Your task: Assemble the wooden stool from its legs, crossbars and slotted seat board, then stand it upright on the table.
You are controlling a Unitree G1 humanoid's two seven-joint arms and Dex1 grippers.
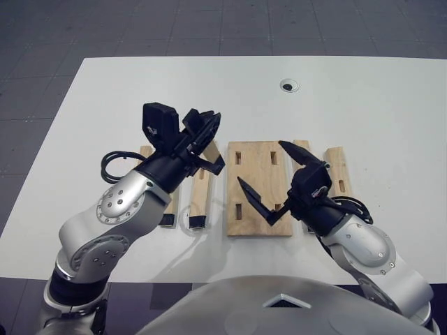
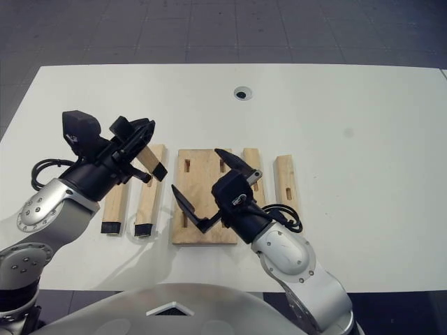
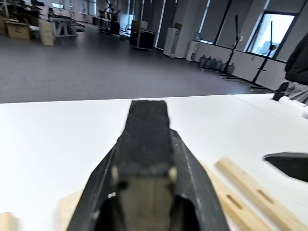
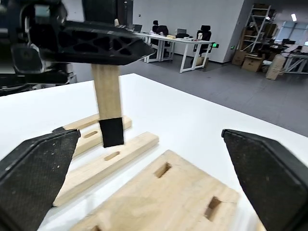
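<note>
a flat, pale wooden seat board [image 1: 255, 153] with four slots lies on the white table [image 1: 391, 125], and everything else sits around it. just off the board's left edge, the black two-fingered left gripper [image 1: 204, 127] is clamped on a short pale wooden crossbar [image 4: 107, 89] with black-capped ends. it holds the crossbar raised and tilted, one cap downward. below and beside that held crossbar, two black-capped wooden legs lie flat, side by side and parallel to the board's left edge. one [image 2: 147, 202] is just beside the board and the other [image 2: 116, 206] is further out. the black right gripper [image 1: 260, 161] hangs over the board with its fingers spread wide and nothing between them. to the right of the board lie two pale slotted wooden bars, also parallel to its edge. the nearer bar [image 2: 251, 156] is partly hidden behind the right gripper, and the farther bar [image 2: 285, 178] lies a little apart from it. well beyond the board's far edge there is a small round dark-ringed hole [image 1: 289, 85] in the tabletop.
</note>
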